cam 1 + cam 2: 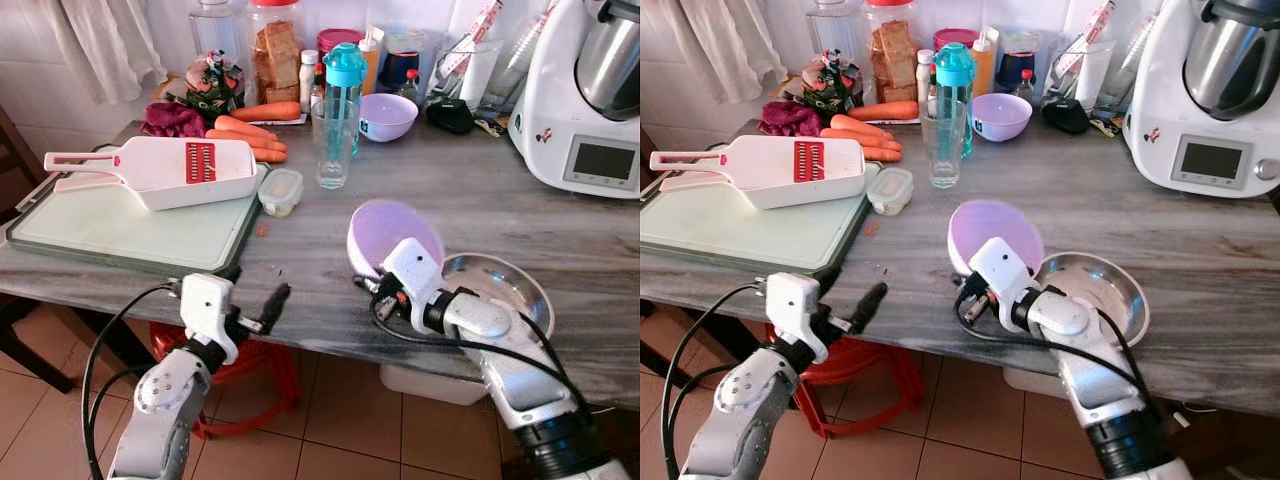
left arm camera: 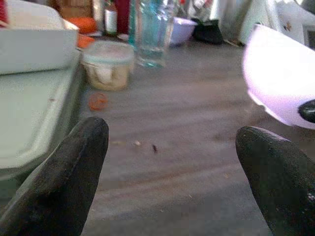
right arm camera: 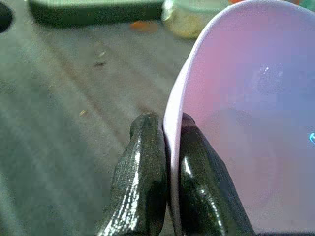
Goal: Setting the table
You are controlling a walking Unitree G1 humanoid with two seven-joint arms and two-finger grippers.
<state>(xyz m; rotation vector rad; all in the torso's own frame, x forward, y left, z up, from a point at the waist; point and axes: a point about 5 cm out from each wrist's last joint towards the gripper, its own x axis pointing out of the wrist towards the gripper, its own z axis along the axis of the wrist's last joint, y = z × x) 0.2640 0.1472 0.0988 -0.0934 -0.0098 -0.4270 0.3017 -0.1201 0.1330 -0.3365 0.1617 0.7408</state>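
Grey wood-grain tabletop (image 1: 470, 190), kitchen wall behind; far edge crowded with jars, carrots, a second lilac bowl, a food processor. Cutting board (image 1: 120, 225) with a white slicer on the robot's left.

Right pincer (image 3: 170, 162): fingers pressed together on the rim of the lilac bowl (image 1: 392, 237), one finger outside the wall, one inside. Bowl tipped steeply on edge, hollow facing the camera and a little to the robot's right, held just above the tabletop near the front edge. Whether its lower rim touches the surface cannot be told.

Steel bowl (image 1: 505, 290) lies flat just beside the lilac bowl on the robot's right; the two overlap in the eye views, contact uncertain.

Left pincer (image 1: 258, 313): spread, holding nothing, at the front edge, level with the surface, pointing forward over the table, with the lilac bowl off to the right. Bare tabletop lies between them.

Judgement: the coming move turns on tilt. Bowl's base points down and to the robot's left, so the wrist must roll it level before release. Bare surface lies on the left side; the steel bowl crowds the right. Right arm owns the move.
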